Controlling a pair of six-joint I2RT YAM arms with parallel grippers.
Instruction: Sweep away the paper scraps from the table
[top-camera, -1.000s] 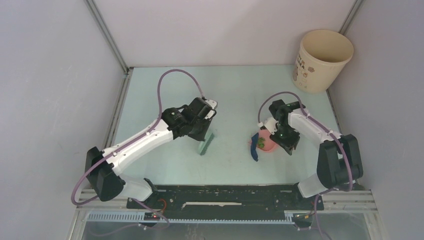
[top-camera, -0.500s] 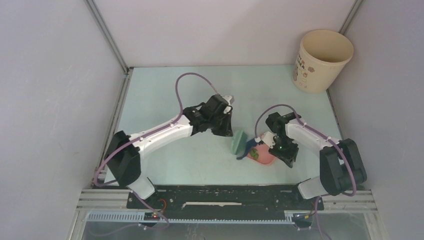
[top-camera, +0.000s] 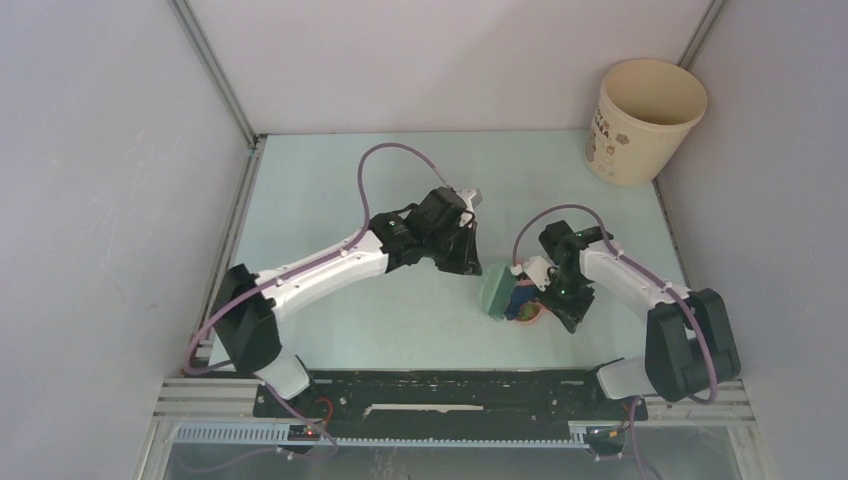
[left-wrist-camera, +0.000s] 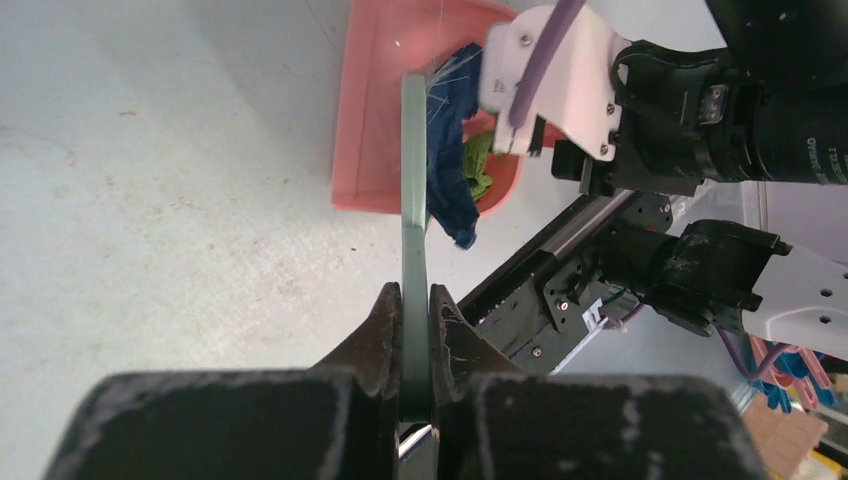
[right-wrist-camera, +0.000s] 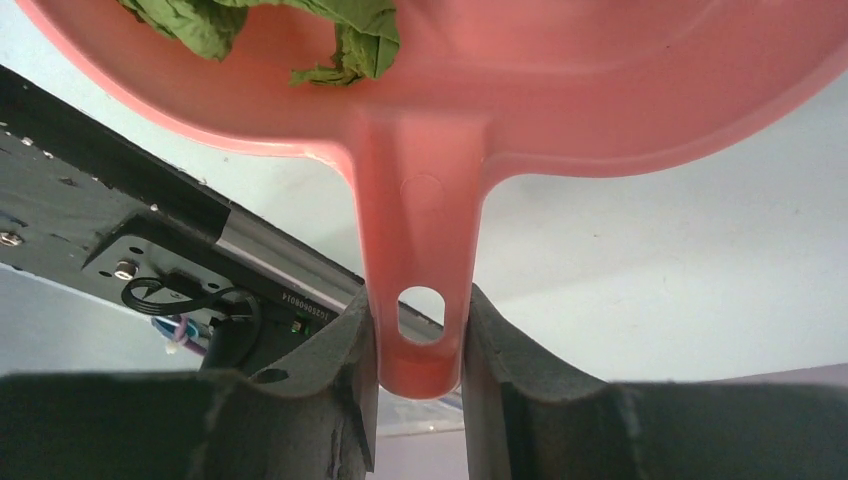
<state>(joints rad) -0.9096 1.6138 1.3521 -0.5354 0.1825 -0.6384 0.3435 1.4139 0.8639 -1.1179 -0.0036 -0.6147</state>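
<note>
**While brush meets pan, the scraps lie inside**

Where the table (top-camera: 330, 200) nears its black rail (top-camera: 450, 392), my two tools come together. My left fingers (top-camera: 470, 262) are pressed tight on the thin back of the green brush (top-camera: 493, 292). My right fingers (top-camera: 560, 305) pinch the handle of the pink dustpan (top-camera: 530, 312) from both sides. The brush stands right at the pan's open mouth, and the paper scraps (left-wrist-camera: 450, 180) lie in the pan.

Left of the brush and beyond it, a broad stretch of table runs to the grey walls (top-camera: 120, 200). The cream bucket (top-camera: 645, 120) stands well apart in the far right corner. The rail is near the pan on the near side, and my right elbow sits close to the right wall.

From above, brush and wrist hide most of the pan, and the scraps are only flecks of blue and green. My left wrist view shows the pan's straight lip on the table and a dark blue scrap reaching past its rim. My right wrist view shows the handle's hole between my fingers and green paper in the bowl, but no blue.
</note>
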